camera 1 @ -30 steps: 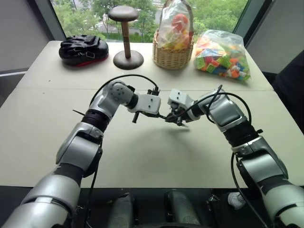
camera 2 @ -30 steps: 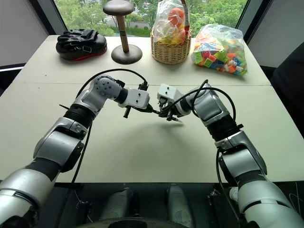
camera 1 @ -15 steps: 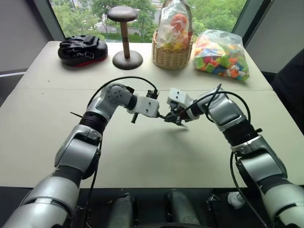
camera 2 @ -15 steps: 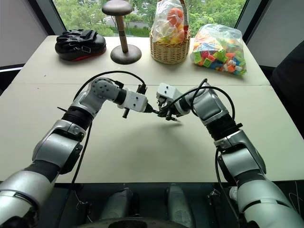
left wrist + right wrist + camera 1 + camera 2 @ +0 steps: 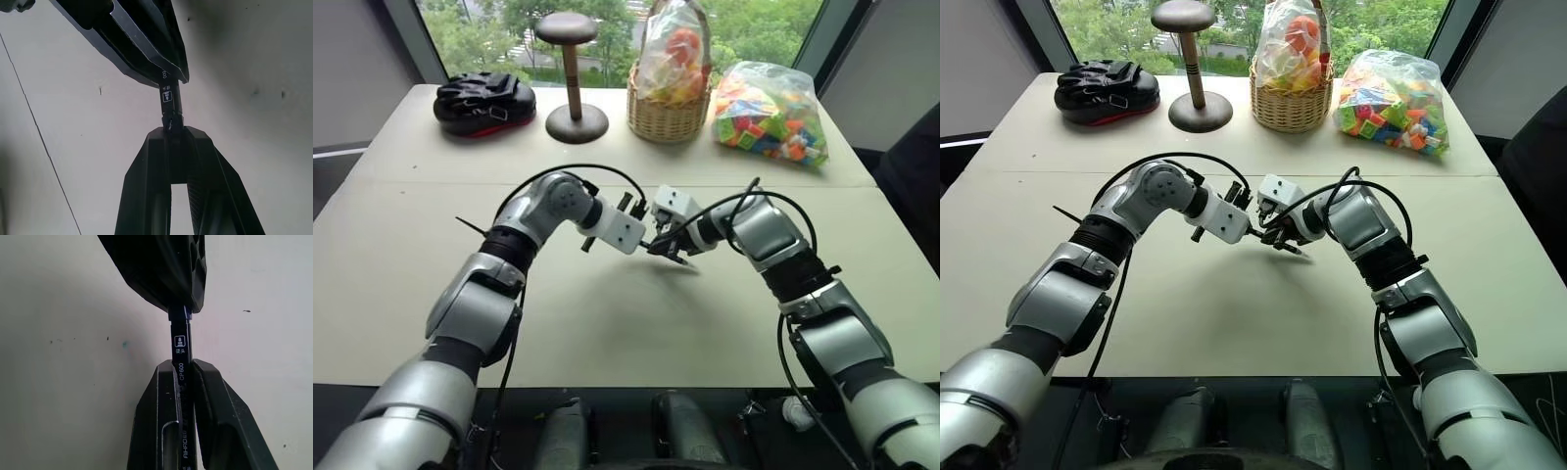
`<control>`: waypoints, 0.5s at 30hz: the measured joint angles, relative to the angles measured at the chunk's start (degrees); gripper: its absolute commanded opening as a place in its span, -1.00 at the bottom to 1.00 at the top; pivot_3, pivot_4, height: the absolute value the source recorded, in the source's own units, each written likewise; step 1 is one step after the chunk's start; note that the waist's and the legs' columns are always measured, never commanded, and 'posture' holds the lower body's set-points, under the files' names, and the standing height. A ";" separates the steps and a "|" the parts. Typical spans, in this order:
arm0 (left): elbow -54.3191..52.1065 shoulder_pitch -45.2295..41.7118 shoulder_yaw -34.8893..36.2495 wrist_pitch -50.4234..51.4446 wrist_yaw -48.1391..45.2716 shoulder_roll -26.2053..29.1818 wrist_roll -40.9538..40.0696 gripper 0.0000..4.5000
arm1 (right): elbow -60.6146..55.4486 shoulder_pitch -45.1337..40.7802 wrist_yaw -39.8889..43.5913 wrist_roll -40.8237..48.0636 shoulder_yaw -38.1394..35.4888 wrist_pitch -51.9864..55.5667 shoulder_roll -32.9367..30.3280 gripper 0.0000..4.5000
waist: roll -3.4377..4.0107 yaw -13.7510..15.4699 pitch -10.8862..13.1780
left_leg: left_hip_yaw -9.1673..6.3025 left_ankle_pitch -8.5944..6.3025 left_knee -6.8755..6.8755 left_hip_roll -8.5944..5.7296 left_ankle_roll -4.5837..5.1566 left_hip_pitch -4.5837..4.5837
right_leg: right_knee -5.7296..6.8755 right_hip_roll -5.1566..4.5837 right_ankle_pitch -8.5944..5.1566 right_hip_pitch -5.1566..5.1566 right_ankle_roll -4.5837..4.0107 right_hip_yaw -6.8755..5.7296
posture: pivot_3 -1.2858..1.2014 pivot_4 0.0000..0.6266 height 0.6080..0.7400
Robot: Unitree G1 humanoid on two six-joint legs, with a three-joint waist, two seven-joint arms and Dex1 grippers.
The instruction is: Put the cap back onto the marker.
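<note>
One marker [image 5: 181, 363], one cap [image 5: 172, 120], both held up over the table [image 5: 607, 333] centre, end to end. Right gripper [image 5: 182, 366] is clamped tight on the marker barrel. Left gripper [image 5: 174, 132] is pinched closed on the cap, meeting the marker's end. Two grippers, tips almost touching.

Marker [image 5: 181, 363] clamped in right tool [image 5: 183, 369], tip inside left tool [image 5: 161, 269].

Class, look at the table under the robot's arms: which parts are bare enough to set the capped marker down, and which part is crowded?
Bare tabletop lies in front of the two grippers, toward the near edge, and out past each elbow. The far edge is crowded: black pad, wooden stand, basket and bag of blocks in a row.
</note>
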 measured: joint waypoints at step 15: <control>-3.25 3.44 3.86 9.28 -5.88 -0.18 -8.89 -0.97 | -0.48 0.00 1.00 3.67 -0.05 0.15 -1.38 -1.00 | 0.01 -0.03 0.00 | -0.01 0.00 0.00 -0.01 0.00 -0.01 | 0.01 0.00 0.00 -0.01 0.00 0.00 | 0.03 -0.52 1.00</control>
